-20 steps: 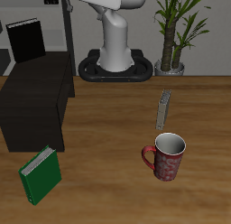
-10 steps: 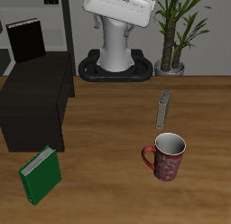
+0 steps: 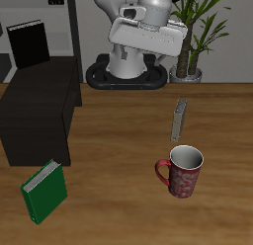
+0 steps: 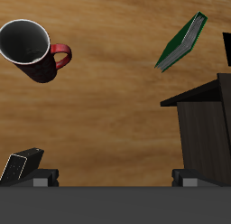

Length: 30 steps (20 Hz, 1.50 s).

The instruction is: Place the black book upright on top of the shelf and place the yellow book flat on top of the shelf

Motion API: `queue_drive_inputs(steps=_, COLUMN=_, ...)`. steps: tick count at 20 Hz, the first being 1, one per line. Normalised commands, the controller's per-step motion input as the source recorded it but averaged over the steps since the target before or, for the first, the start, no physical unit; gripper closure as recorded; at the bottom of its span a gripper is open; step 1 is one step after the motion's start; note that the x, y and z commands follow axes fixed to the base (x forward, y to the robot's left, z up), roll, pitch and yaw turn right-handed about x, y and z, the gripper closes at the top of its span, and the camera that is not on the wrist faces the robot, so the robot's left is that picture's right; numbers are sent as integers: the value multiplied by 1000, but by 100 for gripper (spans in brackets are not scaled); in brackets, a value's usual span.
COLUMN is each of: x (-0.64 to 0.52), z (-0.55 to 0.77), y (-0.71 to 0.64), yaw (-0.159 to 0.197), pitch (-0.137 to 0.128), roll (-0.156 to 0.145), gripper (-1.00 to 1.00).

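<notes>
Shelf [image 3: 40, 111] sits low and off to one side of the raised gripper [image 4: 115, 179], black book [image 3: 28, 41] upright on its top, well away; yellow book [image 3: 179, 120] stands on edge on the table beneath, just outside one finger; jaws spread, gripping nothing.

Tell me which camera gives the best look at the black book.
The exterior view: the black book stands upright and whole at the back of the shelf. The wrist view doesn't show the book.
</notes>
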Motion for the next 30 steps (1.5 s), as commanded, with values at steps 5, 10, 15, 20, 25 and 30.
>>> queue_drive_inputs(steps=5, x=-98, z=-328, y=647, yaw=-44, pitch=36, roll=190, gripper=-100)
queue_drive_inputs(steps=10, x=-35, z=-241, y=319, yaw=-56, pitch=0, roll=130, gripper=-100)
queue_drive_inputs(steps=15, x=-2, z=-227, y=239, yaw=-42, pitch=-12, roll=32, gripper=-100)
queue_drive_inputs(steps=20, x=-106, z=-142, y=213, yaw=-32, pitch=-19, roll=34, gripper=-100)
queue_drive_inputs(steps=25, x=-152, z=-338, y=209, yaw=3, pitch=-22, roll=-18, gripper=-100)
queue_drive_inputs(steps=30, x=-162, z=-274, y=238, yaw=1, pitch=-47, roll=-15, gripper=-100)
